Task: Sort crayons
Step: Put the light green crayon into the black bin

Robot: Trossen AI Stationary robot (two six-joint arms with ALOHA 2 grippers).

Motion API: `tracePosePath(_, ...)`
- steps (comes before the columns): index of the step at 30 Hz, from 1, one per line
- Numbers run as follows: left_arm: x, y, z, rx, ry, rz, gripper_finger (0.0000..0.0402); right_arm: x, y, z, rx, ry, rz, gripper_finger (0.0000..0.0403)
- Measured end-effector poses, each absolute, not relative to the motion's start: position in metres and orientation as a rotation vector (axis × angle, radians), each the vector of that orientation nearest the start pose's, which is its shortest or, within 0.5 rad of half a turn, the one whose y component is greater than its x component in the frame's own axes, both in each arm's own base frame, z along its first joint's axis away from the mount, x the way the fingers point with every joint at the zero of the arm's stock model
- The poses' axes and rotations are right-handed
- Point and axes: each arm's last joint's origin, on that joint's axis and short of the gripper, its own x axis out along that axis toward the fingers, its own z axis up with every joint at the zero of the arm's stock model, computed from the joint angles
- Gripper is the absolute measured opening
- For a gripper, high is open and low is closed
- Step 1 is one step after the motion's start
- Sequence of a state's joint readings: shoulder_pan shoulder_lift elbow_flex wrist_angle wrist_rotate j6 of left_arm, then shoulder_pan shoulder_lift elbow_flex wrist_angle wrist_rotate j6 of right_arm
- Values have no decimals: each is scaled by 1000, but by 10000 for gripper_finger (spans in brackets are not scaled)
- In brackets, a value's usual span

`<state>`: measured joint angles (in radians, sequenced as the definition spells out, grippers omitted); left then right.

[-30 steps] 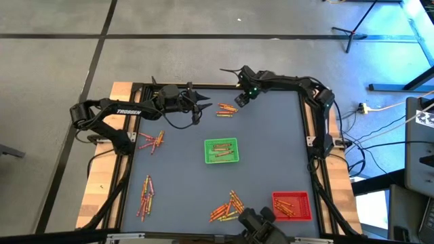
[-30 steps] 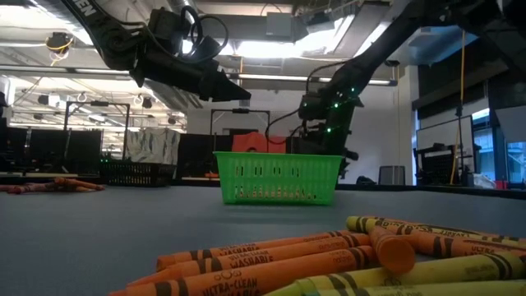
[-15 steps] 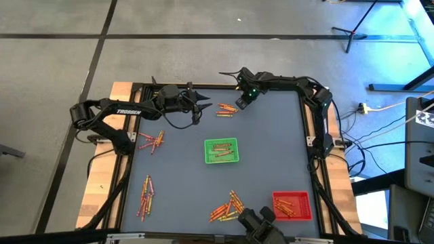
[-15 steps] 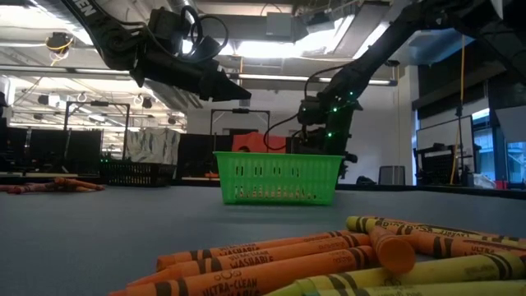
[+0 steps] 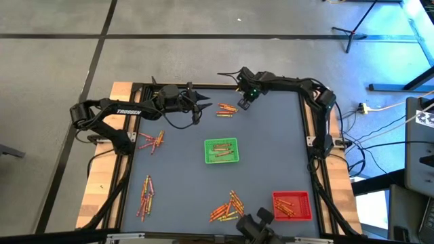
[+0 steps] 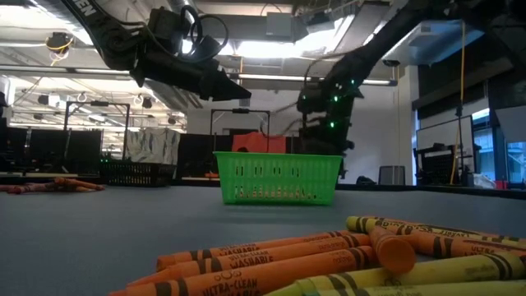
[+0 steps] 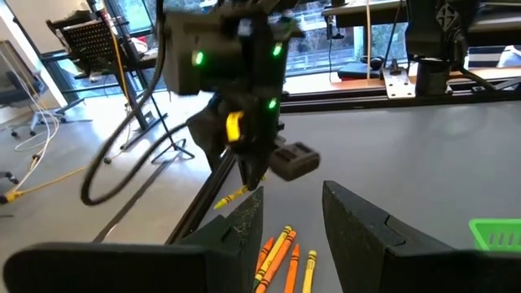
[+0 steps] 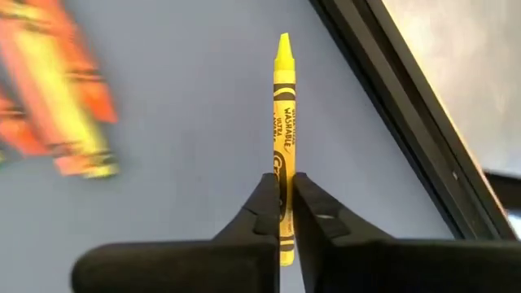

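Note:
Crayons lie in loose piles on the grey table: one at the far edge (image 5: 226, 108), one at the left (image 5: 152, 140), one at the near left (image 5: 146, 196) and one at the near middle (image 5: 227, 207). Just right of the far pile, my right gripper (image 5: 239, 106) is shut on a yellow crayon (image 8: 282, 106). My left gripper (image 7: 295, 218) hovers open and empty left of that pile, pointing across at the right gripper. Several crayons lie in the green tray (image 5: 222, 150) and in the red tray (image 5: 291, 205). My right gripper pinches the yellow crayon's wrapped lower half (image 8: 282, 159) between its two fingers (image 8: 265, 203). The crayon lies across the fingers, its pointed tip (image 8: 283, 41) sticking out past them. The fingers point steeply down; in the left wrist view the crayon (image 7: 230, 196) slants below them, apparently clear of the table.
The green tray stands mid-table and the red tray at the near right corner. A black frame (image 5: 308, 135) edges the table. The orange and yellow crayons of the far pile (image 7: 281, 252) lie just beyond my left gripper's fingers.
My right gripper has risen a little beside the far crayon pile. My left arm has kept still.

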<state>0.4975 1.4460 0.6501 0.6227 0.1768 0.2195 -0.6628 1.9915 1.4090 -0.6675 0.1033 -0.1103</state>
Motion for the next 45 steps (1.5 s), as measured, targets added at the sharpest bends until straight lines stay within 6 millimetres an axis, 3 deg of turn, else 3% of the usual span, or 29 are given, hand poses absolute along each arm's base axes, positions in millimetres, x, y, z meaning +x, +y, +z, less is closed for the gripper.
tracePosePath(5, 265, 133, 216, 162, 199, 283, 112, 317, -228, 196, 187, 1196, -543, 9)
tracePosePath(9, 267, 128, 215, 186, 208, 264, 112, 310, -210, 215, 132, 1084, -512, 12)
tracePosePath(18, 267, 128, 215, 189, 208, 261, 112, 268, -164, 218, 3, 715, -419, 11)
tracePosePath(22, 268, 126, 215, 161, 199, 236, 113, 260, -149, 220, -61, 556, -344, 8)
tracePosePath(34, 278, 110, 221, 129, 97, 150, 173, 286, -102, 236, -287, 267, -86, 8)
tracePosePath(40, 290, 106, 212, 127, 37, 117, 174, 295, -83, 236, -314, 241, -50, 8)
tracePosePath(45, 296, 99, 211, 144, -18, 86, 174, 298, -79, 233, -330, 254, -69, 8)
